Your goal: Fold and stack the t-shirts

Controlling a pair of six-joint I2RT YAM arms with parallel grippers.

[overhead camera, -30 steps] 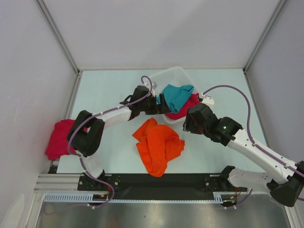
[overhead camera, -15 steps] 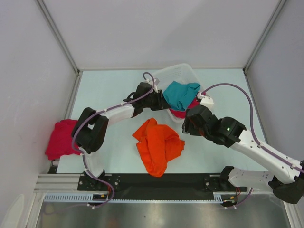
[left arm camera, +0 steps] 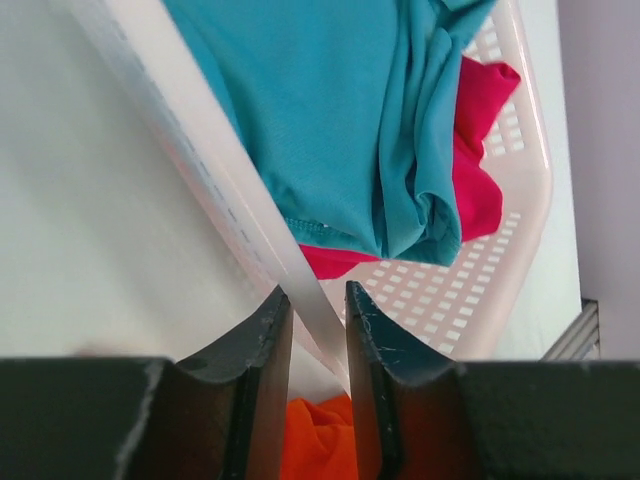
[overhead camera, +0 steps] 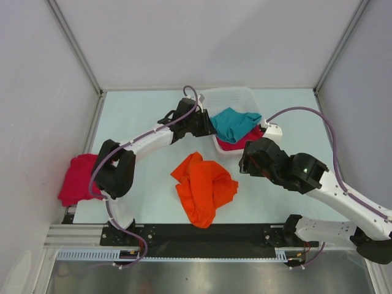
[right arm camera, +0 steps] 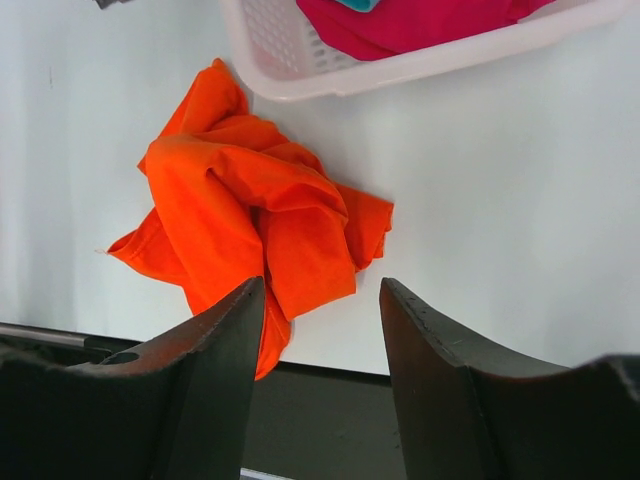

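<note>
The crumpled orange t-shirt (overhead camera: 203,187) lies on the table in front of the basket (overhead camera: 229,92). A teal t-shirt (overhead camera: 233,122) sits in the basket on top of a pink t-shirt (overhead camera: 236,145). Another pink t-shirt (overhead camera: 76,177) lies bunched at the table's left edge. My left gripper (left arm camera: 318,300) is shut on the basket's white rim (left arm camera: 200,150), with the teal t-shirt (left arm camera: 330,100) and the pink one (left arm camera: 480,170) just beyond it. My right gripper (right arm camera: 322,290) hovers open above the table, beside the orange t-shirt (right arm camera: 250,210), holding nothing.
Grey walls close in the table on the left, right and back. A black rail (overhead camera: 208,233) runs along the near edge, by the arm bases. The right arm's cable (overhead camera: 306,113) loops over the table to the right of the basket.
My left gripper closed on the basket's rim and carried it toward the back of the table; the basket tipped. My right gripper rose slightly and stayed open.
</note>
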